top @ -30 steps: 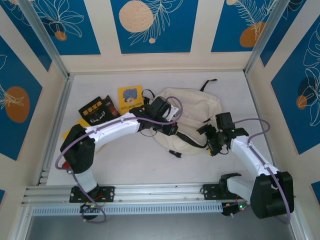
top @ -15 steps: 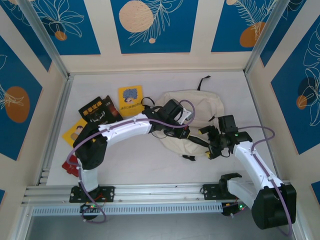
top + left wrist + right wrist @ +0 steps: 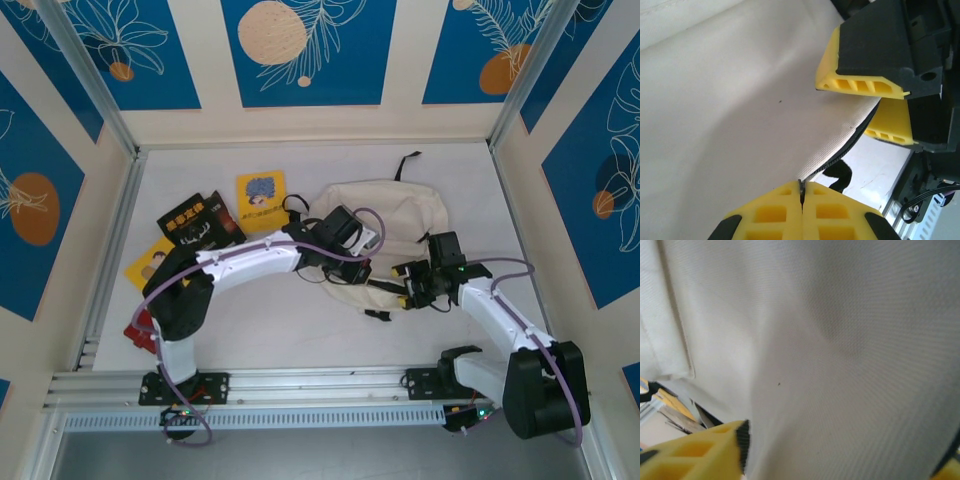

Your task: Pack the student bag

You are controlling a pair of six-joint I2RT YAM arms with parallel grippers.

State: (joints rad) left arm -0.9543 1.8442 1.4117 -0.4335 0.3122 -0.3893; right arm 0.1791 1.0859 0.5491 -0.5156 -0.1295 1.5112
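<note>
The white table [image 3: 250,330] carries the student bag [image 3: 405,210] right of centre. It lies flat, its long axis running left to right and its near edge turned toward both arms. The left gripper [image 3: 801,199] has its jaws pressed together on the black zipper trim [image 3: 852,142] of that edge. Just beside it along the same edge, the right gripper [image 3: 847,107] straddles the cloth with one finger above and one below, jaws partly apart (no pinch that I can see). By my judgement the right arm needs no travel for a second hold, because the edge already lies between its fingers.
</note>
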